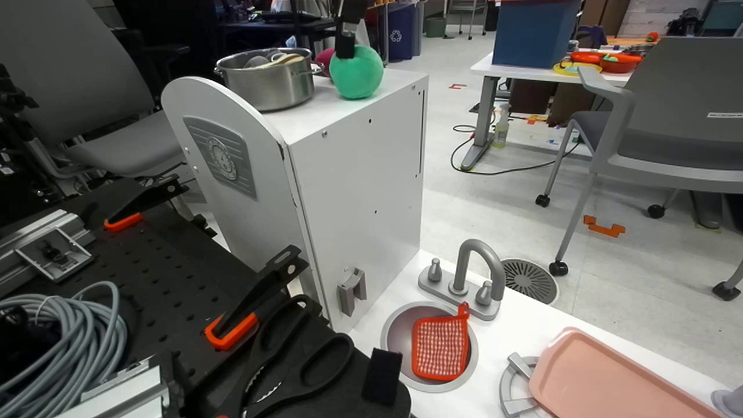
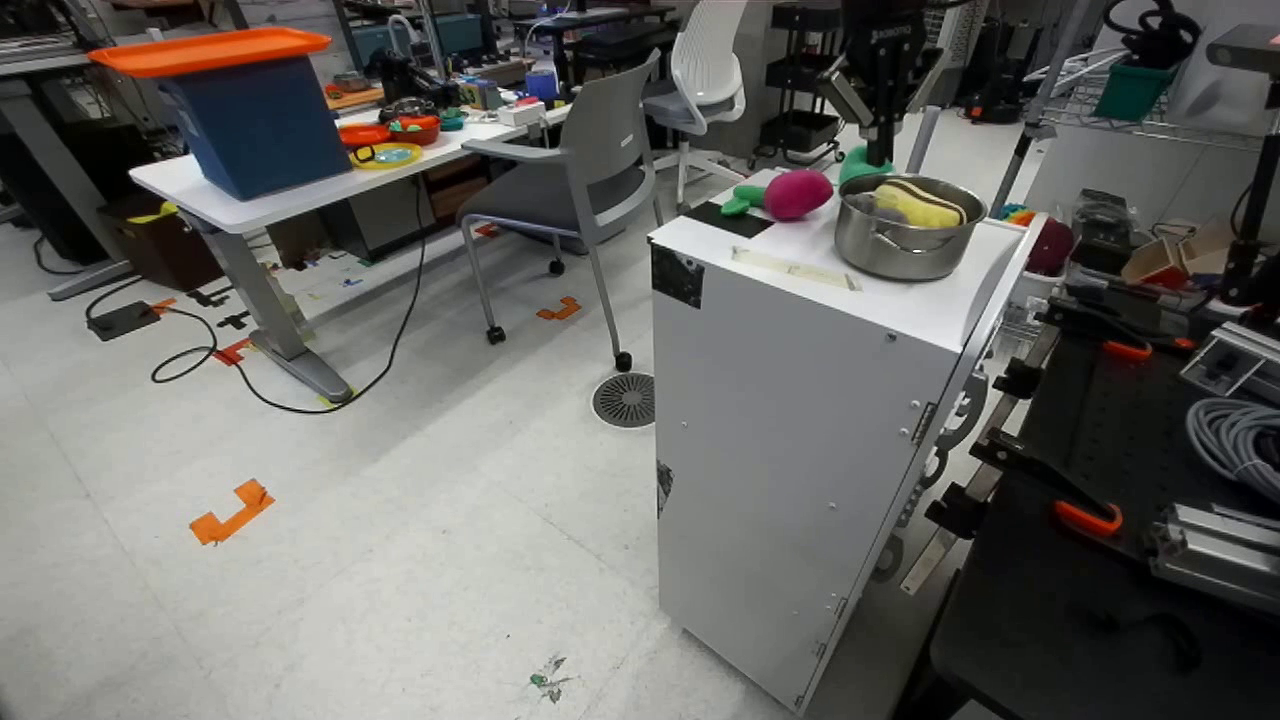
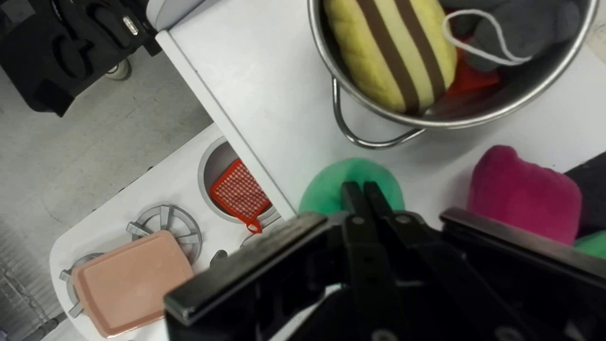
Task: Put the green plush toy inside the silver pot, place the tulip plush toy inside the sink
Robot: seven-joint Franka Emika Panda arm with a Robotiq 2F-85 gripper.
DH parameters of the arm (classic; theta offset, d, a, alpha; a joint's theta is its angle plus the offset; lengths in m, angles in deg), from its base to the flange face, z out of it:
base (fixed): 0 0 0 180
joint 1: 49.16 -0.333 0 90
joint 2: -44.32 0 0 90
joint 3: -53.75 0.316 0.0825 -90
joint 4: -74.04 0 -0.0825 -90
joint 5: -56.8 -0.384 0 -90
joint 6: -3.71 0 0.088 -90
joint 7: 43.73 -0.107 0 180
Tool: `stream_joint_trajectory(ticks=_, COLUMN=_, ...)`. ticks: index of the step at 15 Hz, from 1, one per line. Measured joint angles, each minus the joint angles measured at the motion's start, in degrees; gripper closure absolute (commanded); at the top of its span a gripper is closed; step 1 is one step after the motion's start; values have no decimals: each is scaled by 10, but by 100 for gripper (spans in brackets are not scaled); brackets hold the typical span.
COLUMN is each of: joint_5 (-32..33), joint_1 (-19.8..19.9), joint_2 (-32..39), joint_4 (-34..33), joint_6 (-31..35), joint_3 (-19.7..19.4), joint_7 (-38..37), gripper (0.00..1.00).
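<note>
- Green plush toy (image 1: 357, 75) is just outside the silver pot (image 1: 268, 87); whether it rests on the surface (image 1: 318, 113) I cannot tell.
- Tool (image 3: 361, 187) is closed on its crown, apparently pinching a little plush, likely because so soft a ball folds easily.
- Tulip plush toy (image 2: 798, 194) lies near the pot, ungripped, likely because the sink (image 1: 400, 334) comes second.
- Striped toy (image 3: 390, 52) in the pot may leave the ball perched high.

On the white table (image 2: 170, 180) across the room: blue bin (image 2: 265, 130) under an orange lid (image 2: 215, 50). Nearer me: pink tray (image 3: 135, 284) overlapping a grey burner ring (image 3: 189, 238).
</note>
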Motion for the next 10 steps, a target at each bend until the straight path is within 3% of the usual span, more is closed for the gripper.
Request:
stream_joint_trajectory(ticks=7, joint_5=30, joint_1=0, joint_2=-27, joint_4=-20, joint_6=2, joint_3=-10, joint_7=-2, gripper=99)
stream_joint_trajectory(ticks=10, joint_5=32, joint_1=-4, joint_2=-69, joint_4=-3, joint_6=-3, joint_3=1, joint_7=35, gripper=99)
